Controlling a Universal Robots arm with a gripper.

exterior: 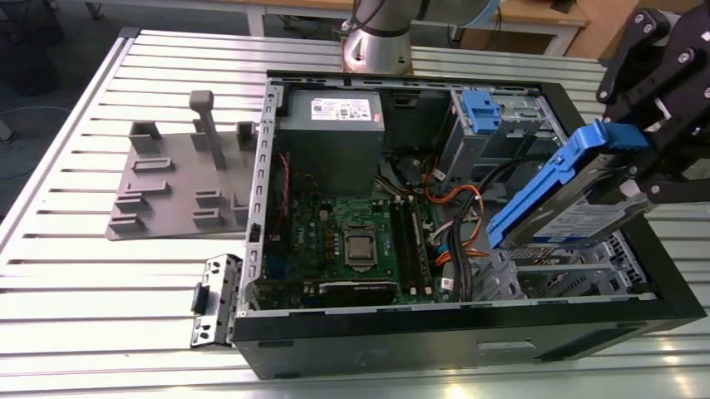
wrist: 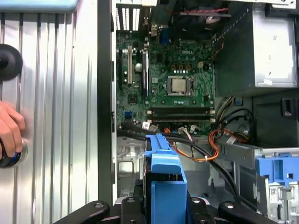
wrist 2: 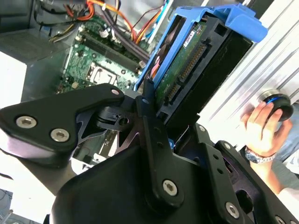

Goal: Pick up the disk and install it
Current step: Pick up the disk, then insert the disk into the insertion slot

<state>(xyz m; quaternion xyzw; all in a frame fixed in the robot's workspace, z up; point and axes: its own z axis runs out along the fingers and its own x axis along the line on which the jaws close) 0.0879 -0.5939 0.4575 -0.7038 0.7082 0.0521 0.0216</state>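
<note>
Pincer [exterior: 653, 162] around white-labelled disk [exterior: 568, 195]

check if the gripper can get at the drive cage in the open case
Probably yes: the gripper, shut on the disk, hangs over the drive cage, the case lies open, and the cables run beside it.

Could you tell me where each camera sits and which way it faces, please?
Exterior view: off the arm, looking down into the open computer case; shows the arm's base and the gripper holding the disk.
First wrist view: by the wrist, past gripper and disk onto the motherboard.
Second wrist view: by the wrist, along the gripper to the disk's connector end.
Both wrist views share a person's hand.
</note>
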